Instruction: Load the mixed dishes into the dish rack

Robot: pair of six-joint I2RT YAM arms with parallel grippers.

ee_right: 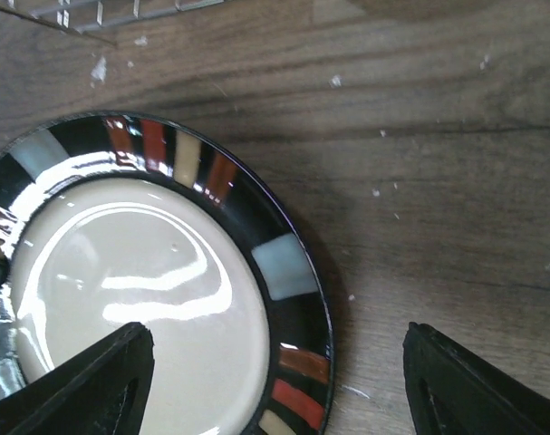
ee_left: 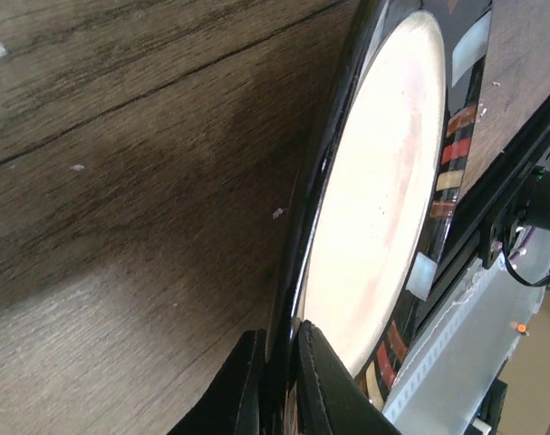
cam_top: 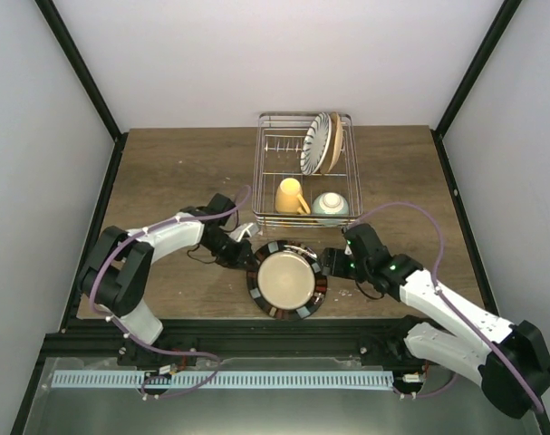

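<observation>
A dark-rimmed plate [cam_top: 287, 279] with a cream centre and coloured blocks on its edge is tilted, with its left side raised off the table, in front of the dish rack [cam_top: 267, 172]. My left gripper [cam_top: 244, 255] is shut on the plate's left rim; in the left wrist view its fingers [ee_left: 322, 381] pinch the rim of the plate [ee_left: 383, 181]. My right gripper [cam_top: 334, 263] is open over the plate's right rim, one finger over the plate [ee_right: 139, 299] and one over the wood. In the rack stand a yellow mug [cam_top: 290, 196], a pale-teal bowl [cam_top: 331, 207] and two upright plates [cam_top: 322, 142].
The silver wire rack stands at the back middle of the wooden table [cam_top: 184, 172]; its near corner shows in the right wrist view [ee_right: 102, 14]. Black frame posts run along both sides. A metal rail [cam_top: 220, 379] lies along the near edge.
</observation>
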